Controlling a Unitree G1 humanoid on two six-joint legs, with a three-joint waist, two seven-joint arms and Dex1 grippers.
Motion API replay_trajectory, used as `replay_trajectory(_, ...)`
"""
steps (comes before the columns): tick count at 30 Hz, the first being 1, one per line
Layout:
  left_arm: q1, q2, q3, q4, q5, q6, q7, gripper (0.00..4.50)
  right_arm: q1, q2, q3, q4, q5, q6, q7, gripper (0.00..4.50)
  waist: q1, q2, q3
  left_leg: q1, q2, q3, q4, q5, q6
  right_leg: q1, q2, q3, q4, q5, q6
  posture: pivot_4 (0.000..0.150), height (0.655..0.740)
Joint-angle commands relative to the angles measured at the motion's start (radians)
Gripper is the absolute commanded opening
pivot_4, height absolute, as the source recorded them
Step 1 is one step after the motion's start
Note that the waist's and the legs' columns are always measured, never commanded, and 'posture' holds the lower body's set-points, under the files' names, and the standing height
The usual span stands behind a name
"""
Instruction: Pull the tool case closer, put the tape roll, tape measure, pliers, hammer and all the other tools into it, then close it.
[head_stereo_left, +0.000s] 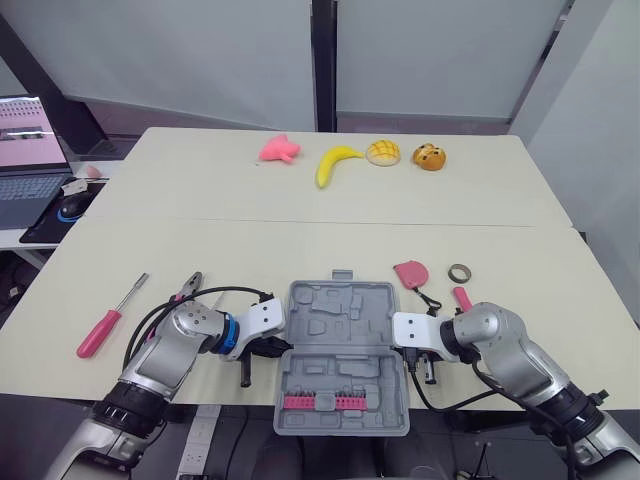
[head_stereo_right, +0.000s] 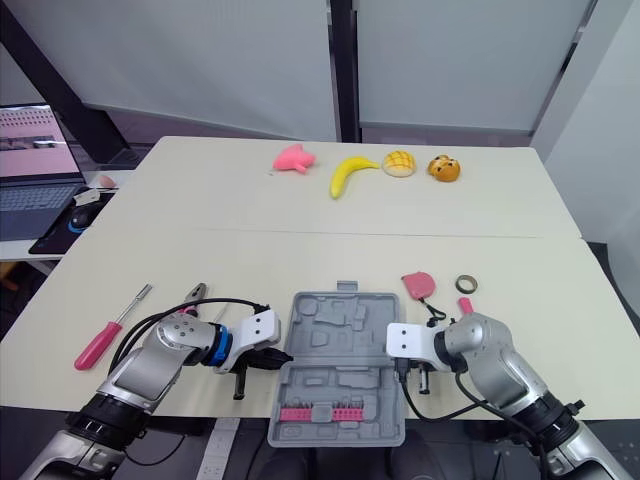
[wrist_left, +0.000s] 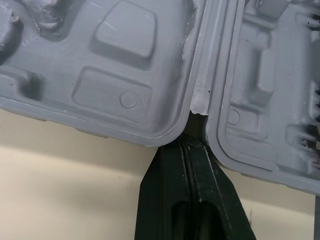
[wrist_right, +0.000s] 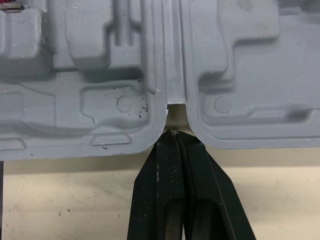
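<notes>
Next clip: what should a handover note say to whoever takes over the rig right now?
Left pincer: shut, tips at the case hinge.
Right pincer: shut, tips at the hinge from the other side.
Case lies open between them, apparently already drawn close.
Outside it: screwdriver and pliers to its left, tape measure and tape roll to its right.
Left: load all tools, close the case.

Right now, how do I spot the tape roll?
Find the open grey tool case at the near edge of the table. Off its far right corner lies a pink tape measure; the tape roll sits right of it, a small flat ring, the only hoop.
</notes>
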Motion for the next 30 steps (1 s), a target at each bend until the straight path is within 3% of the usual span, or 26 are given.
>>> replay_trajectory(1,0.024,-0.034,-0.065,-0.036,-0.001,-0.001,0.001,0.00,-0.006,0.028,0.048,-0.038,0.044,-0.015,0.013,0.03,0.000,0.000,0.000,0.000,0.000,0.000,0.000,0.000,0.000,0.000,0.000,0.000,0.000,0.000,0.000,0.150,0.7400)
replay_trajectory(17,0.028,-0.023,-0.067,-0.027,0.008,-0.008,0.003,0.00,0.000,0.027,0.044,-0.038,0.055,-0.001,0.006,0.03,0.001,0.000,-0.001,0.000,0.000,0.000,0.000,0.000,0.000,0.000,0.000,0.000,-0.001,-0.001,0.001,0.150,0.7400)
replay_trajectory(30,0.022,0.113,0.038,0.099,0.015,-0.162,0.033,0.00,0.011,-0.112,-0.041,0.069,0.076,-0.142,-0.034,0.03,0.000,0.000,0.000,0.000,0.000,0.000,-0.001,0.000,0.000,-0.001,0.000,0.000,-0.001,-0.001,0.001,0.150,0.7400)
